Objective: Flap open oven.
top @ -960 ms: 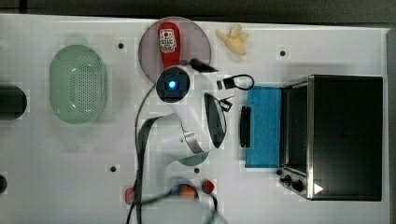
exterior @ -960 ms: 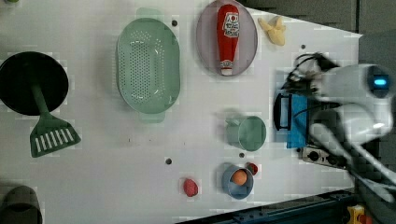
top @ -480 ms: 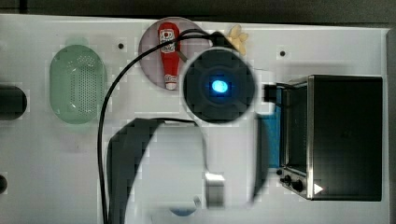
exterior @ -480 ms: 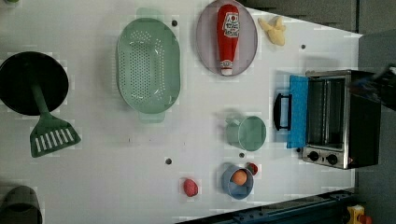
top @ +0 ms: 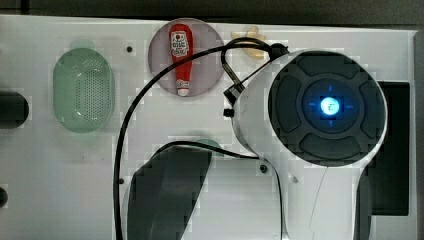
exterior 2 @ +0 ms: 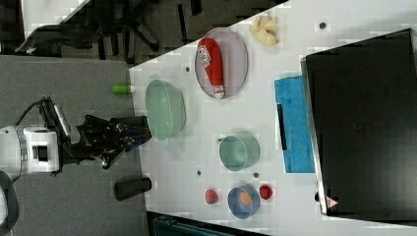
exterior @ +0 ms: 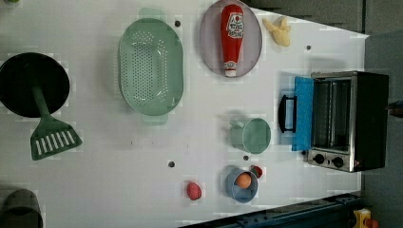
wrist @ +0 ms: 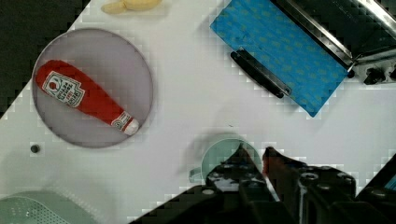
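Observation:
The oven (exterior: pixel 368 121) stands at the left view's right, black-topped with a silver front frame and small black knobs. Its blue door (exterior: pixel 303 113) lies flapped down flat on the table, bar handle (exterior: pixel 286 113) outward, and the rack inside shows. The wrist view has the door (wrist: pixel 285 51) and handle (wrist: pixel 257 73) far below. My gripper (wrist: pixel 254 154) hangs high over the green cup (wrist: pixel 224 154), well apart from the oven, its fingers a narrow gap apart with nothing between them. In the right view the gripper (exterior 2: pixel 141 133) sits far above the table. My arm (top: pixel 327 107) hides most of the oven (top: pixel 395 150).
A ketchup bottle (exterior: pixel 232 38) lies on a grey plate (exterior: pixel 209 42). A green colander (exterior: pixel 151 66), a blue bowl (exterior: pixel 241 187) holding an orange ball, a black pan (exterior: pixel 19 85) with a green spatula (exterior: pixel 50 135) and a yellow item (exterior: pixel 278 31) share the white table.
My arm has lifted away from the oven door and risen close to the top camera, leaving the left view. The door lies open as before.

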